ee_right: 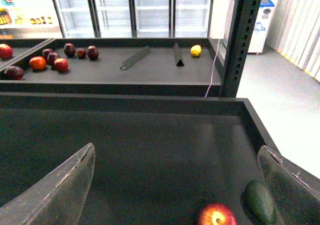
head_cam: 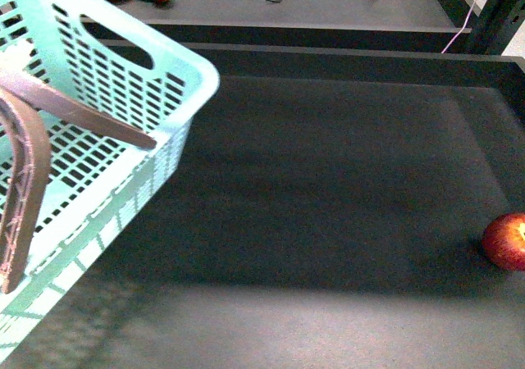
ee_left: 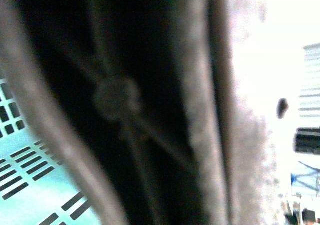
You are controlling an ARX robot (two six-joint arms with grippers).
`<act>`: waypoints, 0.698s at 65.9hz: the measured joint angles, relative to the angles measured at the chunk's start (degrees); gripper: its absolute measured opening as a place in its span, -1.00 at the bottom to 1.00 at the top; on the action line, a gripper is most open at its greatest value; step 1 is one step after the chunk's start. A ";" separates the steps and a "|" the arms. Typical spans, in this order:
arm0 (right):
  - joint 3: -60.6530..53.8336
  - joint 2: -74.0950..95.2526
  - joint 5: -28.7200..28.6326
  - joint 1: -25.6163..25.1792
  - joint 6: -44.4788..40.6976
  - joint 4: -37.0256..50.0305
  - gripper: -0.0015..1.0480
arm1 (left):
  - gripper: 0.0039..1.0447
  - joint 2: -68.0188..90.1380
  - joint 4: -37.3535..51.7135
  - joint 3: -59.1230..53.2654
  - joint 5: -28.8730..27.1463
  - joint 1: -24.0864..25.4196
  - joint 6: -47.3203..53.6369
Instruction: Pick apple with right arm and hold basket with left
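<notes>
**Entry: apple on the dark tray, right gripper spread above it; basket at left**

1. The apple (head_cam: 507, 241): round, with glossy red skin and a yellow-orange blotch around the stem end. It rests on the near right of the tray (head_cam: 312, 205) and is cut by the right edge of the front view.
2. Tray: matte dark grey, with a fine-grained flat floor and a raised straight rim.
3. The basket (head_cam: 123, 82): rectangular pale aqua plastic with rounded corners, its walls and floor pierced by rows of slots. It is tilted at the near left, well apart from the apple.
4. Handles (head_cam: 25, 180): curved brown-mauve straps, ribbed on the inner face, crossing the basket's open top.
5. Right gripper (ee_right: 176, 150): two broad, translucent grey fingers (ee_right: 55, 195) with scuffed edges, spread wide and gripping nothing. In the right wrist view the apple (ee_right: 217, 216) shows between them. It is closer to the finger on the green fruit's side and touches neither.
6. Green fruit (ee_right: 260, 201): dark, oval and dull-skinned, just beside the apple.
7. Left gripper: cannot tell whether open or closed. The left wrist view is a blur filled by a brown handle (ee_left: 200, 110), with slotted aqua plastic (ee_left: 30, 185) at one corner.
8. Far shelf: a lemon (ee_right: 195, 50), small and yellow, and a cluster of dark red fruits (ee_right: 55, 60).
</notes>
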 joint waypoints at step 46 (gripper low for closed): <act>0.00 0.00 0.00 0.00 0.00 0.00 0.83 | -0.74 3.30 -8.66 17.55 -3.76 -26.93 2.14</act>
